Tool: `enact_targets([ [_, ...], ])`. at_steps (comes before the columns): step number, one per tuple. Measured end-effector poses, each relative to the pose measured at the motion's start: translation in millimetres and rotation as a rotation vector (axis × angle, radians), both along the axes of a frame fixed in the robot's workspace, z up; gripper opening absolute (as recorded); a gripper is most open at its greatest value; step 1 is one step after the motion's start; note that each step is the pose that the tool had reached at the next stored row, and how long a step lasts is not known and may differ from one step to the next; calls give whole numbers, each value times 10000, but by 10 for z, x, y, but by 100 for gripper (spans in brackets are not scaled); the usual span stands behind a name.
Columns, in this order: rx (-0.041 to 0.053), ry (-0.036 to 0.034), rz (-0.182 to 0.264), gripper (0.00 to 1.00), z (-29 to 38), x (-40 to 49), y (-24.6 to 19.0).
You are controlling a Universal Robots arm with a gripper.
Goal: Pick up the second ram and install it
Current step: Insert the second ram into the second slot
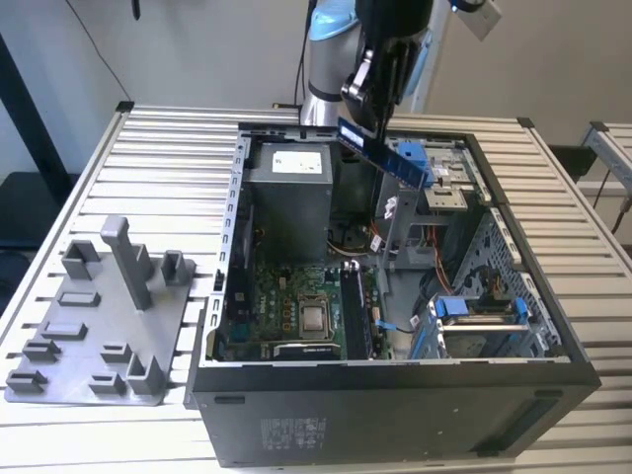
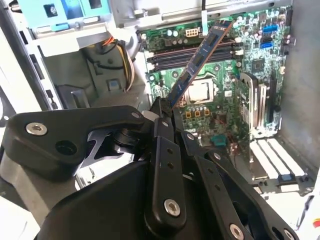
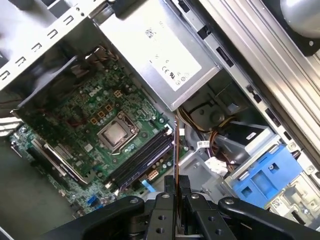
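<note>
- At the far left of the exterior view, the grey fixture tray (image 1: pixel 99 326) sits on the slatted table (image 1: pixel 168 148), well apart from the arm. I see no hazard there.
- Left of centre, inside the open computer case (image 1: pixel 395 425), the power supply (image 1: pixel 286 188) stands beside the motherboard (image 1: pixel 286 306). Its metal edge is something I could clip while lowering.
- At centre, the CPU socket (image 1: pixel 316 318) lies just beside the memory slots (image 1: pixel 357 316). A stick coming down off-line would land on the socket or on board components rather than in a slot.
- At upper centre, the gripper (image 1: pixel 370 123) has its jaws pinched narrow on one end of the second ram (image 1: pixel 395 160). The stick hangs tilted above the case, well apart from the slots.
- Most of its length juts out free, so I judge that any bump could twist it in the jaws or pull it loose.
- In the second wrist view the second ram (image 2: pixel 197 65) slants across the memory slots (image 2: pixel 160 57) instead of lying along them. Pressing down like that could jam the notch, bend the stick or strain the latches.
- Right of centre, loose cables (image 1: pixel 392 210) hang near the way down and could snag the free end.
- At the right, the blue drive bracket (image 1: pixel 474 308) crowds that side of the case, so I have little room for a sideways correction.
</note>
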State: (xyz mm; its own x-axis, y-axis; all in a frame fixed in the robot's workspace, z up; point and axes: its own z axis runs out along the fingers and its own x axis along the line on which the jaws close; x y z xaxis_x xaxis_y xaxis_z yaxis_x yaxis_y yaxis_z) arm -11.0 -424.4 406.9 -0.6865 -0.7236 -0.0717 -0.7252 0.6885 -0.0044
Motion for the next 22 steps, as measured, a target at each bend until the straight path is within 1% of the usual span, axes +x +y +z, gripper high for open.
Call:
enact_targets([
  [22, 1, 0, -3728, 14, -19, 0, 0],
])
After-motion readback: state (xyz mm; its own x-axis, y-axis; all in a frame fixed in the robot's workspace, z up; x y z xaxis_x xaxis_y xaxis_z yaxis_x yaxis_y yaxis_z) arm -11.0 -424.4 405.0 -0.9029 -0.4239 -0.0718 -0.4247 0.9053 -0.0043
